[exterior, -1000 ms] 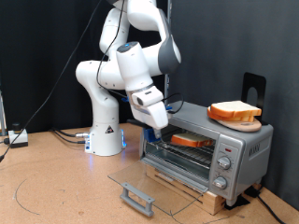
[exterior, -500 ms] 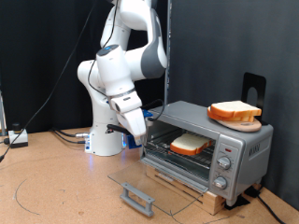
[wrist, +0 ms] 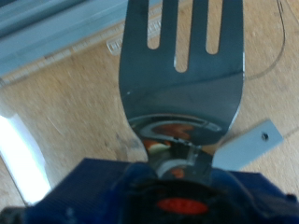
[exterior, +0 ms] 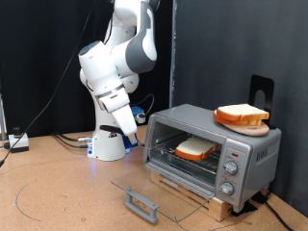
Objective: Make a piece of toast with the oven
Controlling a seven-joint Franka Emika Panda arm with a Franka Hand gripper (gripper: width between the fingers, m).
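Observation:
The oven (exterior: 245, 146) stands at the exterior view's right with its glass door (exterior: 159, 188) folded down flat. The piece of toast (exterior: 195, 148) lies on the wire rack inside. My gripper (exterior: 133, 127) hangs left of the oven opening, clear of it, tilted down. In the wrist view the gripper (wrist: 177, 154) holds a slotted metal spatula (wrist: 182, 65), whose blade is bare and points over the wooden table (wrist: 75, 103).
A pile of bread slices (exterior: 241, 115) sits on the oven's roof. The door's grey bar handle (exterior: 141, 204) juts toward the exterior view's bottom. Two knobs (exterior: 231, 168) line the right panel. The robot base (exterior: 109, 144) and cables (exterior: 67, 140) lie to the left.
The arm has drawn back out of the oven opening toward the exterior view's left, taking the spatula with it. The toast stays on the rack.

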